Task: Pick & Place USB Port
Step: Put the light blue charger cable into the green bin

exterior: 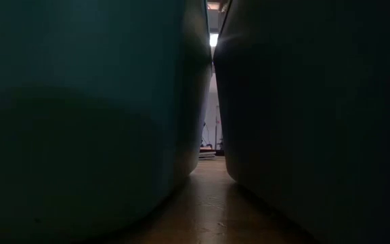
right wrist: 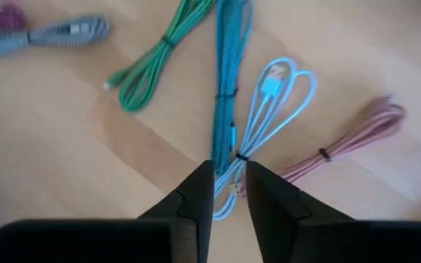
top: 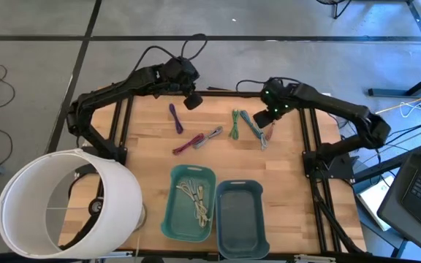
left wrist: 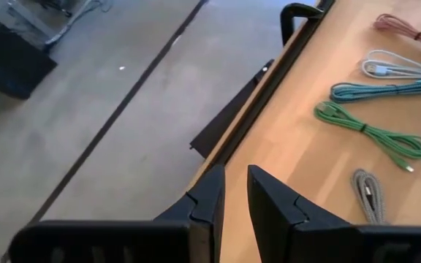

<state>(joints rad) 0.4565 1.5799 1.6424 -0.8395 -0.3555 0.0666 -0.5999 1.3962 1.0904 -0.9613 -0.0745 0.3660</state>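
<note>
Several bundled USB cables lie flat on the wooden table (top: 152, 157): purple (top: 175, 117), magenta-and-grey (top: 196, 140), green (top: 235, 124) (right wrist: 156, 66), teal (right wrist: 229, 80), light-blue (right wrist: 272, 95) and pink (right wrist: 357, 135). My right gripper (top: 262, 120) (right wrist: 229, 184) is above the light-blue cable's plug end, fingers slightly open. My left gripper (top: 192, 101) (left wrist: 236, 193) hangs slightly open over the table's far edge, holding nothing. A teal bin (top: 174, 219) near the front holds several pale cables. My right gripper holds nothing. The fingers come from above, pointing down. The light-blue bundle lies flat on the table beyond the fingertips, beside the teal cable.
A second blue-grey bin (top: 241, 218) stands right of the teal one with nothing in it. Both bins fill the low view, teal bin wall (exterior: 80, 122) and blue-grey wall (exterior: 317, 122). A large white cylinder (top: 64, 197) stands at the table's near-left corner. The frame's black rails (top: 309, 139) edge the table.
</note>
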